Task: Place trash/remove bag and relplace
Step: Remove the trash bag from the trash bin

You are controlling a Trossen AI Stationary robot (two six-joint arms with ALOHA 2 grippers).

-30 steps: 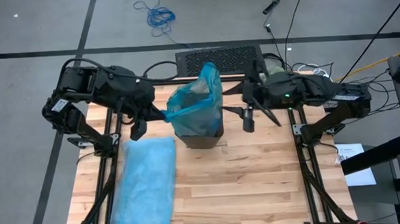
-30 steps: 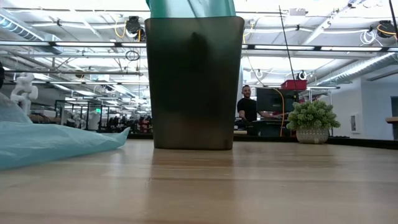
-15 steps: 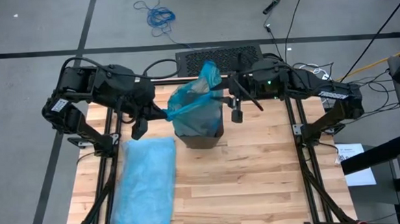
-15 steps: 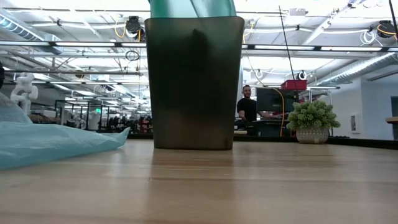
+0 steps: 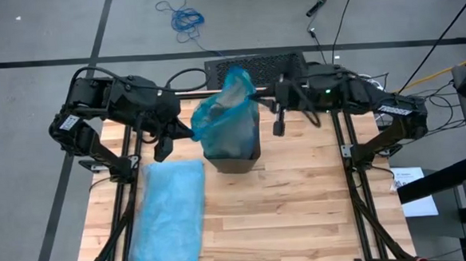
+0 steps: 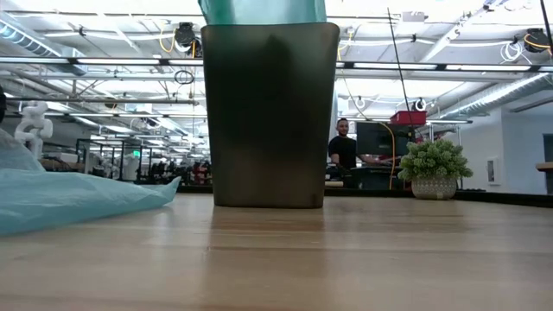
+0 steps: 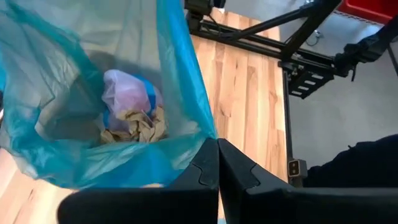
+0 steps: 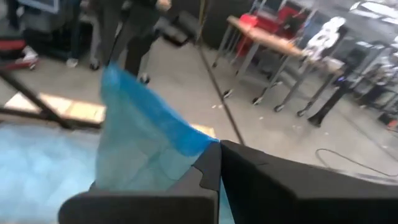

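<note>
A dark bin [image 5: 234, 156] [image 6: 270, 112] stands on the wooden table with a blue bag [image 5: 226, 119] [image 6: 263, 10] in it, the bag's top raised above the bin's rim. Inside the bag lies trash: brown paper wads [image 7: 134, 126] and a lilac-pink piece [image 7: 126, 92]. My left gripper [image 5: 193, 134] [image 7: 217, 155] is shut on the bag's left side. My right gripper [image 5: 255, 103] [image 8: 219, 149] is shut on its far right side. A second blue bag [image 5: 172, 215] [image 6: 69, 197] lies flat on the table's near left part. My left gripper pinches the bag's top edge [image 7: 198, 138] on its left side between its two shut fingers, coming from the table's left and slanting down. The edge is drawn out to a point toward the gripper. My right gripper pinches the bag's top edge [image 8: 198, 144] on its right side between its two shut fingers, coming almost level from the table's right. The plastic rises in a peak beside the fingers.
A black perforated mat [image 5: 255, 68] lies at the table's far edge behind the bin. Bare wood [image 5: 301, 215] stretches over the near right part. In the room beyond, a potted plant [image 6: 435, 168] stands and a person [image 6: 344, 147] sits at a desk.
My right gripper has gone from the bin's right side toward the table's far edge and to the bag's top, and it has shut on the bag's right edge. The bag's top has shifted a little toward the far edge. The bin has stayed in place.
</note>
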